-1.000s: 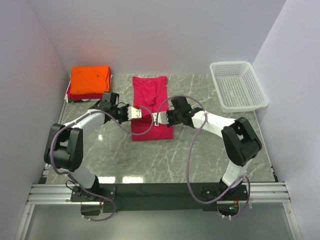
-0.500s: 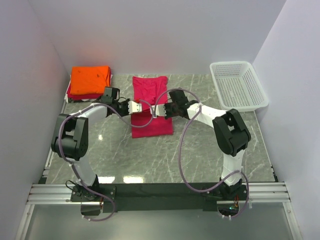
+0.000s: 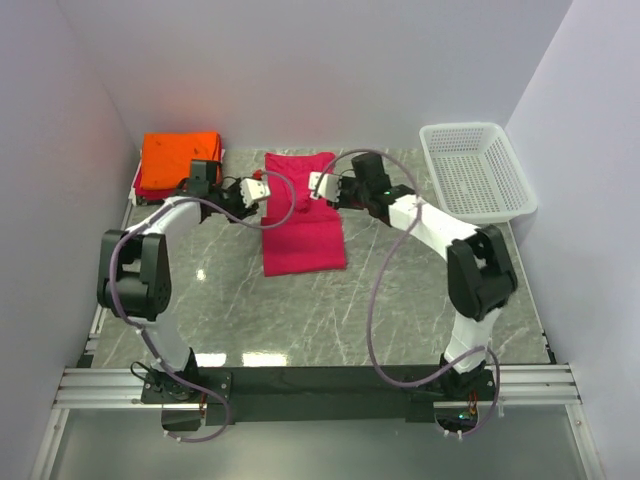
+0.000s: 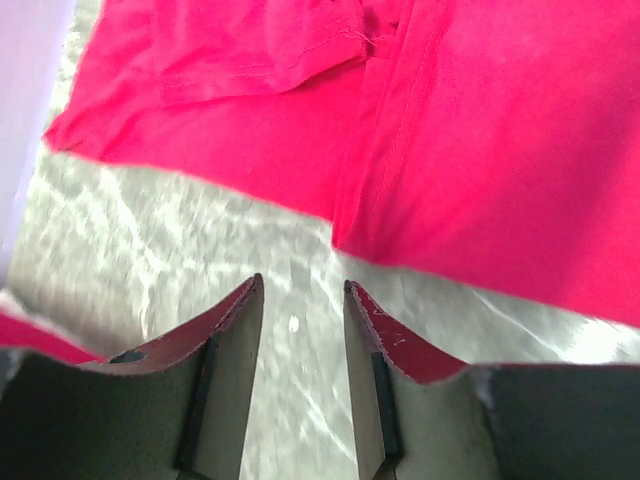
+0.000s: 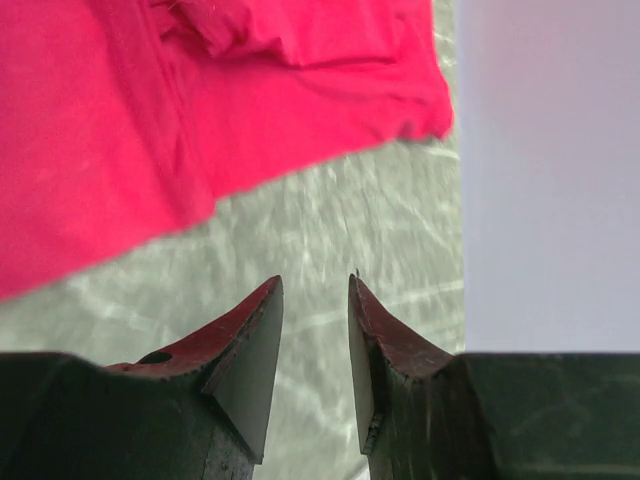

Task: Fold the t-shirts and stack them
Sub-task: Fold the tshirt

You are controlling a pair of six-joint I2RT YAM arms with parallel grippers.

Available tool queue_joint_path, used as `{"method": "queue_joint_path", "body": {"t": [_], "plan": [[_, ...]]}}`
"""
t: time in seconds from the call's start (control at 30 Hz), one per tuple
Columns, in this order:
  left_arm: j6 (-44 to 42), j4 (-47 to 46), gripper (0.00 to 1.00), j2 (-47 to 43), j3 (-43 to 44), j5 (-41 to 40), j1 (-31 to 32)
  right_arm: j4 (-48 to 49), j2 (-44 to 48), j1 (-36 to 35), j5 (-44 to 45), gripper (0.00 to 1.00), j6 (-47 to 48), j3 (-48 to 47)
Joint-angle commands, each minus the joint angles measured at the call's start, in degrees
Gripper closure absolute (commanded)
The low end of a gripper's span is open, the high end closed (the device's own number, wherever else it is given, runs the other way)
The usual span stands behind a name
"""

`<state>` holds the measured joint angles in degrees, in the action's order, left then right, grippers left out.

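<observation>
Hovering both grippers at the pink tee's edges, jaws parted and empty

Crimson-pink cotton t-shirt [image 3: 303, 222] lies flat on the grey marble-pattern tabletop [image 3: 300, 310], mid-table toward the far side. It is folded into a long strip running from near the back wall toward the arms, with a smaller folded layer on its far half.

Left gripper [image 3: 257, 189] sits over the strip's left edge, toward the far half. In the left wrist view the left gripper [image 4: 300, 285] has its jaws a narrow gap apart with nothing between them. The fingertips are above bare marble just beside the pink cloth [image 4: 480, 120], not touching it.

Right gripper [image 3: 320, 186] sits at the strip's right edge, facing the left one across the shirt. In the right wrist view the right gripper [image 5: 315, 280] also shows a narrow gap and holds nothing. Marble is under the tips, the shirt [image 5: 100, 150] is up and to the left, and the white wall [image 5: 550, 170] is on the right.

Bright orange folded t-shirt [image 3: 180, 155] sits in the far-left corner on top of a red t-shirt [image 3: 145, 186], only the red one's edge showing. That stack is well apart from the pink shirt. White plastic mesh basket [image 3: 460, 127] stands at the far right.
</observation>
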<state>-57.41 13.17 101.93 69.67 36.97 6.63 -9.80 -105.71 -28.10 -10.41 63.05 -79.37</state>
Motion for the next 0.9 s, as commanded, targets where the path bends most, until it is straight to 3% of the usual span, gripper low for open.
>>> {"method": "queue_joint_path", "body": {"t": [0.0, 0.23, 0.33, 0.47, 0.63, 0.87], "plan": [[2.83, 6.15, 0.57, -7.87, -2.41, 5.65, -1.54, -5.83, 9.19, -0.11, -3.55, 0.60, -4.51, 3.68], [-2.08, 5.20, 0.53, -20.88, -23.33, 8.38, 2.32, -4.71, 16.84, -6.69, -4.97, 0.56, -5.48, 19.75], [-3.94, 0.47, 0.52, -25.01, -30.37, 4.53, 5.74, -0.84, 17.82, -8.55, -4.70, 0.48, -3.99, 24.86], [-5.61, -6.03, 0.46, -26.26, -36.78, -1.71, 9.44, 1.45, 15.72, -10.22, -4.61, 0.48, -3.28, 26.46], [-5.70, -11.93, 0.45, -25.12, -38.99, -4.36, 12.26, 3.48, 12.81, -10.40, -4.52, 0.48, -2.40, 27.87], [-7.10, -12.20, 0.51, -19.23, -35.40, -6.74, 12.97, 4.97, 9.47, -10.49, -2.59, 0.54, -0.03, 28.31]]}}
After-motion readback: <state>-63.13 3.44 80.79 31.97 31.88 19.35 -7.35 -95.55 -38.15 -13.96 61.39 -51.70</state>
